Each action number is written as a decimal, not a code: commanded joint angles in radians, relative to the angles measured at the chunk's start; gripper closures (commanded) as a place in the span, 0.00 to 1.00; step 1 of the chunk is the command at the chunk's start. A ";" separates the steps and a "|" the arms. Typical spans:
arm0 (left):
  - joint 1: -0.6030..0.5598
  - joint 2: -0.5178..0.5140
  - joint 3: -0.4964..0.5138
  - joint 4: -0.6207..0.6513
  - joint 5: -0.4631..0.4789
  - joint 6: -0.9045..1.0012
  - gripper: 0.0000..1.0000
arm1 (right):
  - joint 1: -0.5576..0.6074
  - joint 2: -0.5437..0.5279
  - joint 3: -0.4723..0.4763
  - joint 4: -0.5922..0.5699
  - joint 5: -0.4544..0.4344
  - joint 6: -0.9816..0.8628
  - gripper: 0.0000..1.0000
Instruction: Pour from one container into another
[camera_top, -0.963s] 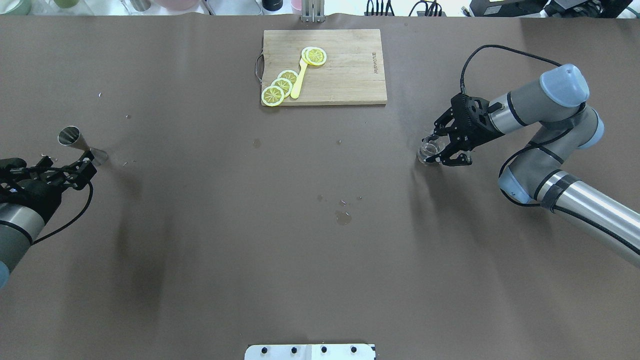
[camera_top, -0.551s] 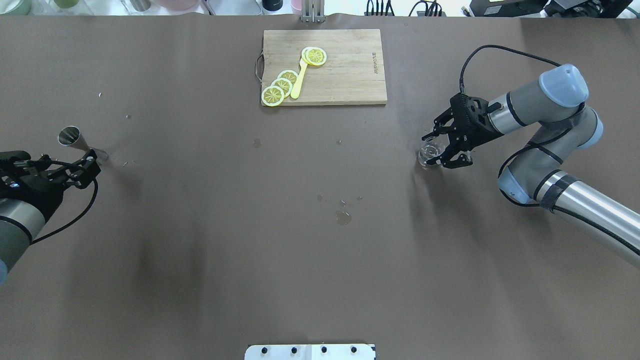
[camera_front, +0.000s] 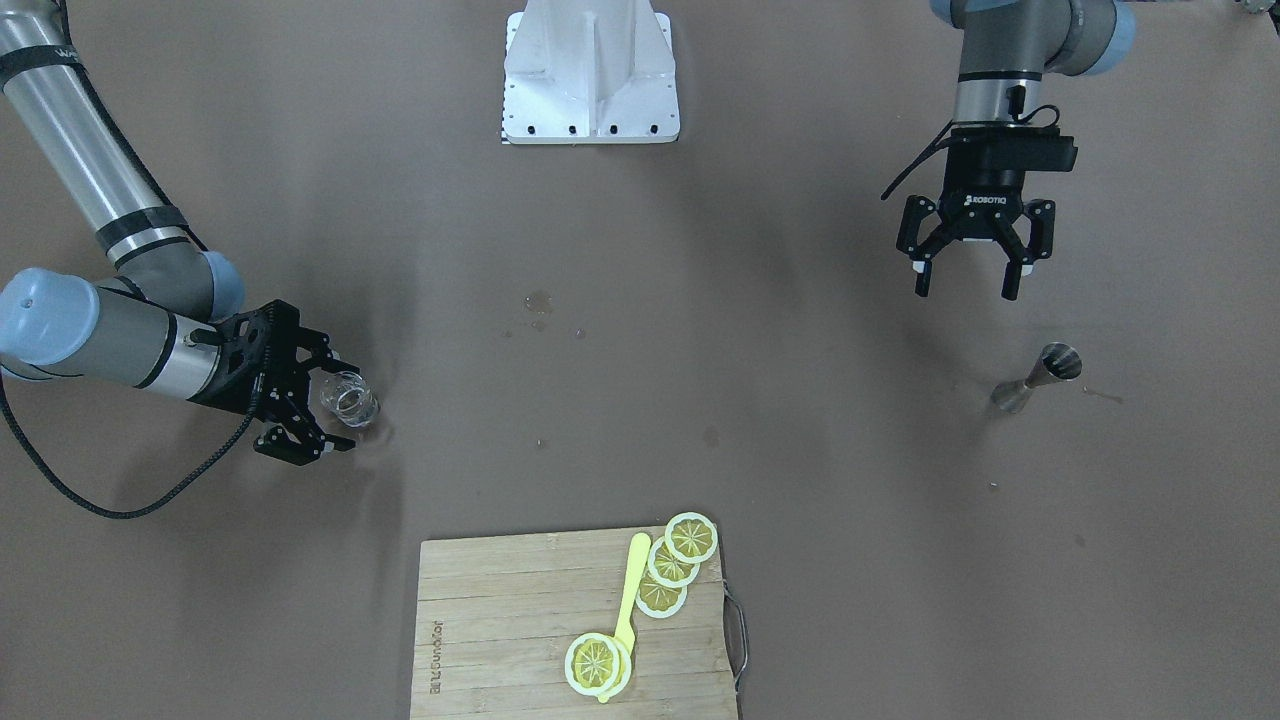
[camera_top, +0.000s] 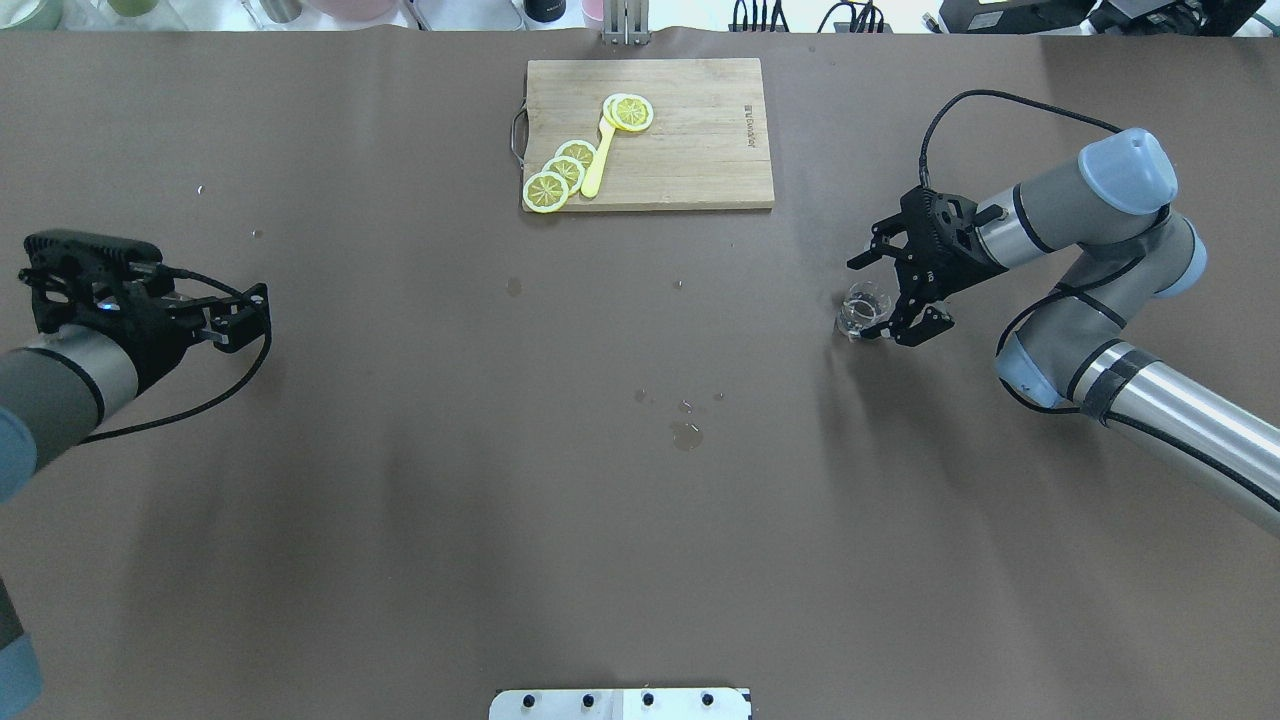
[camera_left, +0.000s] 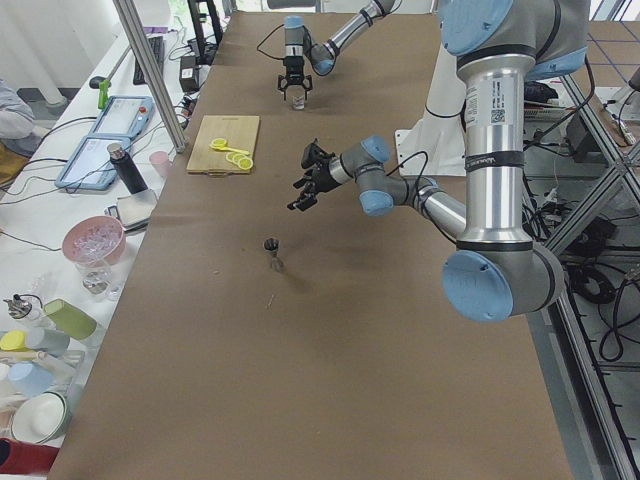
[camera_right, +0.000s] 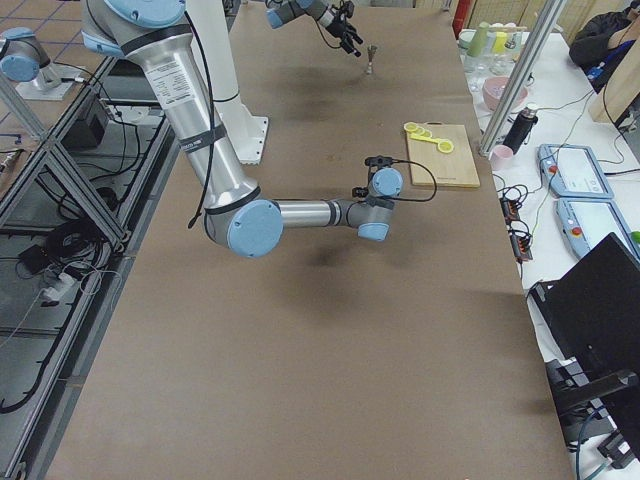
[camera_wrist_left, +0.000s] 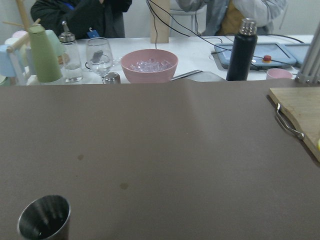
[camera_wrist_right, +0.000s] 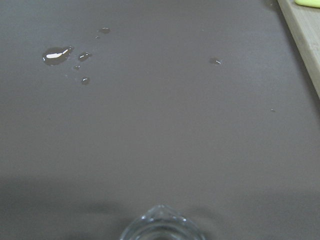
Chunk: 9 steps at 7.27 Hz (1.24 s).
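Droplets (camera_top: 686, 435) lie nearest the robot's base. Farther out, we find the right pincer (camera_front: 335, 405) released, its fingers either side of the clear glass cup (camera_front: 350, 400), upright on the surface (camera_front: 700, 300). The left pincer (camera_front: 964, 290), likewise released, hangs apart from the standing steel jigger (camera_front: 1040, 378). Farthest, the cutting board (camera_front: 500, 600) carries lemon slices (camera_front: 692, 538).

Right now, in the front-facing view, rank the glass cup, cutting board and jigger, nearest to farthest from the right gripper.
1. glass cup, by the fingertips of the right gripper.
2. cutting board, operators' edge.
3. jigger, across the table.
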 joint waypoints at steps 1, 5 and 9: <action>-0.214 -0.104 0.005 0.222 -0.318 0.067 0.01 | 0.000 -0.001 -0.002 -0.001 0.003 0.000 0.00; -0.557 -0.135 0.097 0.456 -0.848 0.078 0.01 | 0.002 -0.004 0.004 -0.002 0.055 0.002 0.00; -0.761 -0.124 0.179 0.668 -0.988 0.506 0.01 | 0.008 0.001 0.039 0.000 0.074 0.026 0.00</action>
